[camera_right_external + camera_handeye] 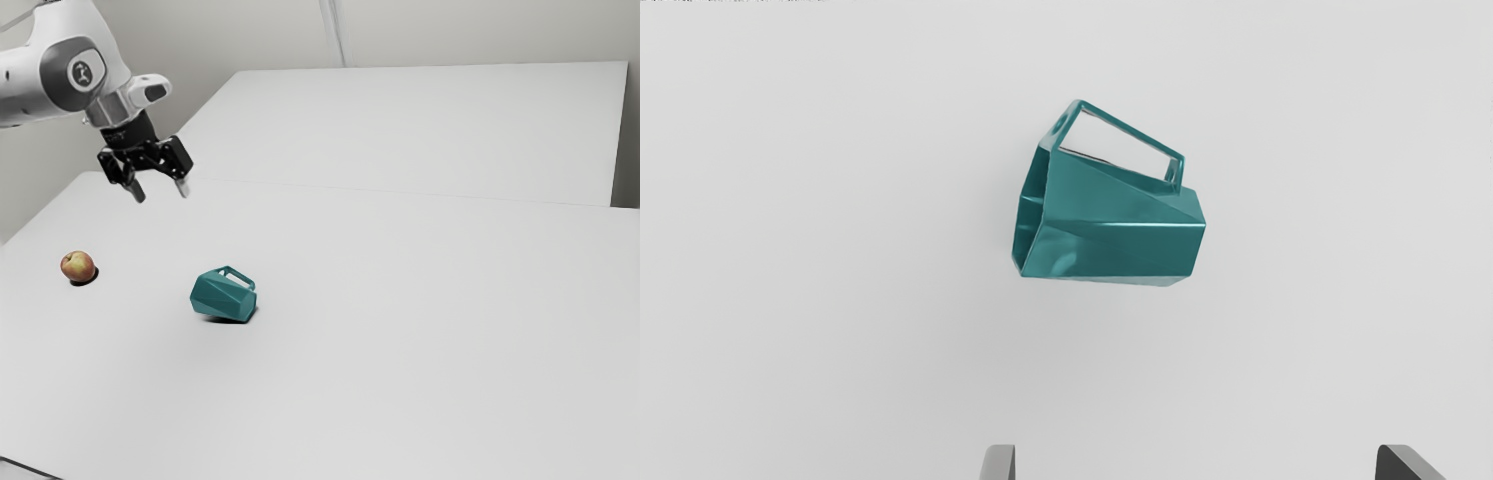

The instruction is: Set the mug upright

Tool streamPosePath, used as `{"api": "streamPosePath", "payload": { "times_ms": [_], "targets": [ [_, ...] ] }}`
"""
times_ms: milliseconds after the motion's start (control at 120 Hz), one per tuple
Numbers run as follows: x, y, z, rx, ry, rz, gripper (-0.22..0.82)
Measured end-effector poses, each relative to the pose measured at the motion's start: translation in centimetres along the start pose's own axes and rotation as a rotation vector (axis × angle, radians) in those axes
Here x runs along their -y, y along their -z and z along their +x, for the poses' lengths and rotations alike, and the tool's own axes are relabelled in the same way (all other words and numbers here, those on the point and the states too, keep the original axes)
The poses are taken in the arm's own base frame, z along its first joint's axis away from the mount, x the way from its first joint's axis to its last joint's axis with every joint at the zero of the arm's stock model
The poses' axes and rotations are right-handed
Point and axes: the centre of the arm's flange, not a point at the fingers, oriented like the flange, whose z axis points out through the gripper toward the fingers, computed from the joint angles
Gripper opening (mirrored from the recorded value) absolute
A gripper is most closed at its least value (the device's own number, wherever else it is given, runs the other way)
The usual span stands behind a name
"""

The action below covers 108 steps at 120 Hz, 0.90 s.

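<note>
One teal mug (pixel 223 297) lies on its side on the one table (pixel 400 350), one apple (pixel 77 265) nearby! Above, one gripper (pixel 161 191), two fingers (pixel 998 463) spread wide apart, nothing between them!

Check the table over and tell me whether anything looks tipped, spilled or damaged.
The teal mug is lying on its side on the table, mouth toward the exterior view's left, which looks odd because a mug normally stands on its base. I see no spill or damage. The apple looks ordinary.
</note>
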Motion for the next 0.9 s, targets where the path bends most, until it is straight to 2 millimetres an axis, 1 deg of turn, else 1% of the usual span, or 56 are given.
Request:
{"api": "streamPosePath", "payload": {
  "times_ms": [58, 133, 358, 500, 642, 683, 758, 900],
  "targets": [
    [0.8, -0.3, 0.1, -0.009, 0.009, -0.032, 0.59],
    [2.1, -1.4, 0.3, -0.012, 0.023, -0.080, 0.59],
    [7.4, -3.3, 0.7, -0.039, 0.070, -0.234, 0.59],
    [10.7, -6.2, 0.7, -0.038, 0.092, -0.372, 0.59],
    [14.0, -10.7, 0.4, -0.050, 0.118, -0.504, 0.59],
    [14.8, -11.7, 0.4, -0.064, 0.120, -0.539, 0.59],
    [15.4, -13.3, 0.6, -0.091, 0.104, -0.595, 0.59],
    [14.2, -16.1, 1.2, -0.137, 0.035, -0.697, 0.59]
  ]
}}
